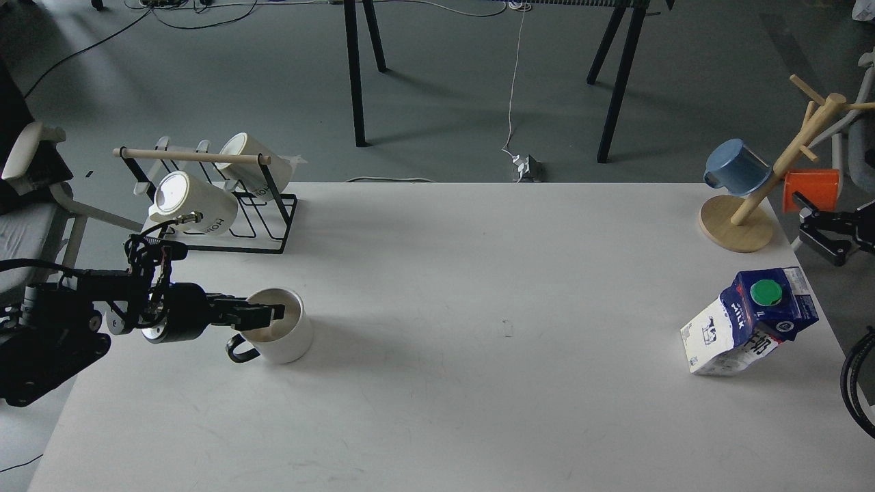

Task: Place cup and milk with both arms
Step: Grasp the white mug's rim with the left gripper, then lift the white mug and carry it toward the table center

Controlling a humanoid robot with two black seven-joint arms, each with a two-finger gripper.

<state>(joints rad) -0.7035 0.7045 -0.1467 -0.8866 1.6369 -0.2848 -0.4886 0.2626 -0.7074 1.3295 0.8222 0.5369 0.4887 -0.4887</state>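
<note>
The cup [279,335], a white mug with a black loop handle at its front left, stands upright on the white table [437,287] at the left. My left gripper [268,314] reaches in from the left at the cup's left rim, with its tip over the opening. Its fingers overlap, so their spread does not show. The milk [748,321], a blue and white carton with a green cap, stands near the table's right edge. My right gripper [810,229] hangs open and empty off the right edge, behind the milk and apart from it.
A black wire rack [219,219] with a wooden bar holds two cream lettered mugs at the back left. A wooden mug tree [745,212] with a blue mug [737,167] stands at the back right. An orange thing [812,189] sits beyond the right edge.
</note>
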